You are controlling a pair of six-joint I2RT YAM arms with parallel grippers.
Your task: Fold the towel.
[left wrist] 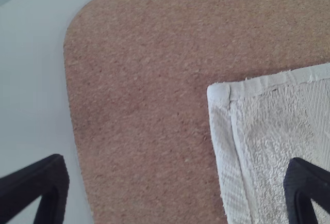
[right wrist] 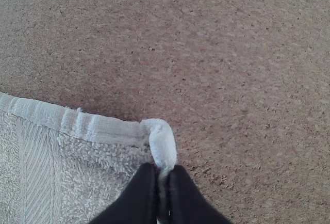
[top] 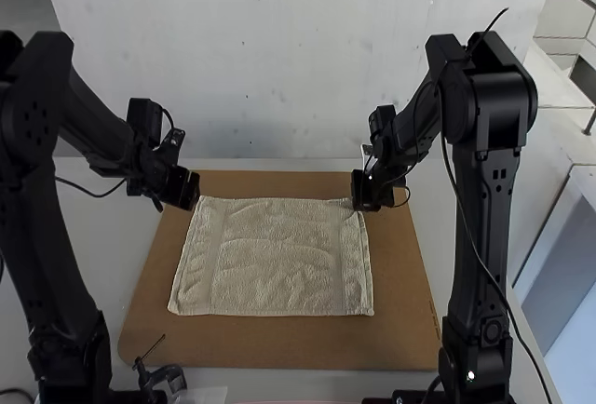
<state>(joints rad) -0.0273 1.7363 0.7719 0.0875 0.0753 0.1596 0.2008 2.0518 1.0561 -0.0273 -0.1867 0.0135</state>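
A pale surface carries one brown board with rounded corners, and on it lies one light-coloured towel, spread out in a single wide rectangle with some gentle creases. At its far right corner the right claw is closed, and the right wrist view shows the hemmed corner pinched between its two fingertips. The left claw is by the far left corner, its two fingers wide apart with nothing gripped; in the left wrist view that corner lies flat on the board. Out from the claws, the two black arms stand in much the same pose, one at each side. The left arm rises from its base to a high elbow, and its forearm slopes down and inward to the claw. The right arm also stands tall, elbow well above the surface, its forearm angled down toward the middle. That makes two arms, two claws, one board and one towel, with two woven bands across it, one near each side edge.
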